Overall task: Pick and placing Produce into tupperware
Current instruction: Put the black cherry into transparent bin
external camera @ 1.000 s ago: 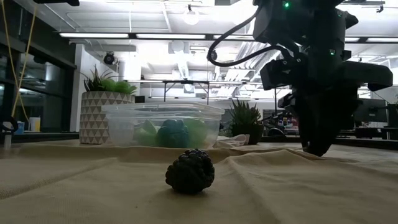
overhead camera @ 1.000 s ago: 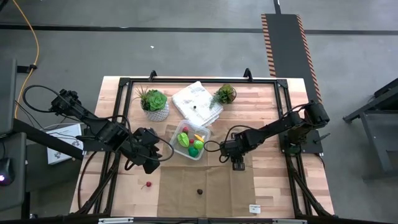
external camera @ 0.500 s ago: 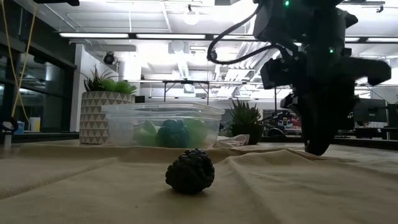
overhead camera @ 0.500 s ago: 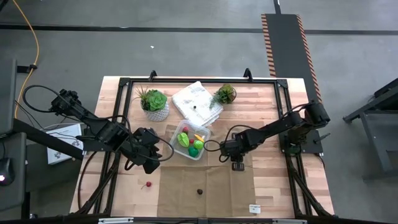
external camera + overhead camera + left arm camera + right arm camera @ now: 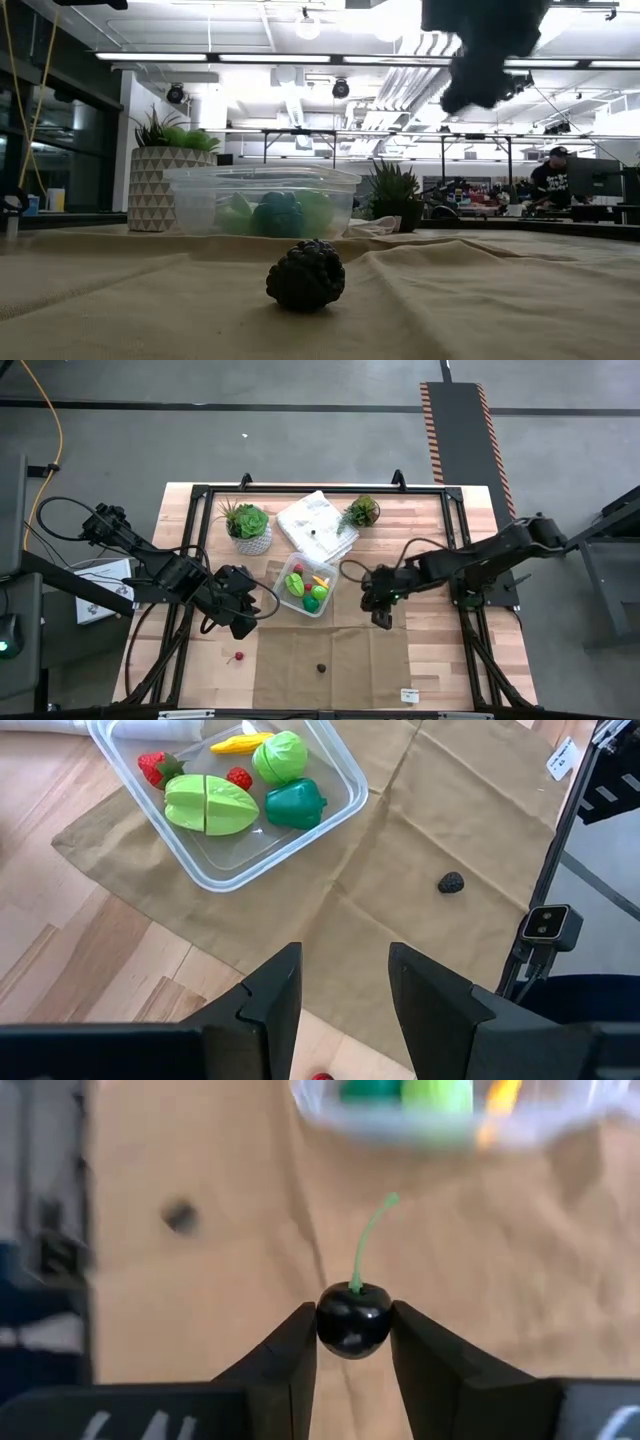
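The clear tupperware point(image 5: 308, 585) stands on a brown cloth and holds green, red and yellow-orange produce point(image 5: 235, 795). A dark brown berry point(image 5: 321, 668) rests on the cloth near the front edge, and a small red fruit point(image 5: 238, 657) lies on the bare wood to its left. My right gripper point(image 5: 381, 622) hangs to the right of the tupperware, shut on a dark cherry point(image 5: 353, 1318) with a green stem. My left gripper point(image 5: 345, 1010) hovers open left of the tupperware, with nothing between its fingers. My right gripper pinches the cherry's round body point(image 5: 328, 1325) between its two fingers, one on either side. The fingers slant down toward the cloth. The cherry is lifted clear of the cloth, and its green stem point(image 5: 368, 1240) sticks out away from the gripper.
Two potted plants point(image 5: 248, 525) point(image 5: 361, 512) and a white wrinkly bag point(image 5: 317, 525) stand at the back. A black frame point(image 5: 200, 500) runs round the table. The cloth point(image 5: 350, 660) lies creased at the front. A person point(image 5: 550, 175) shows in the room beyond.
My right gripper has risen from the cloth to well above it and has rolled a little, staying right of the tupperware. Its arm has swung out toward the table's right edge.
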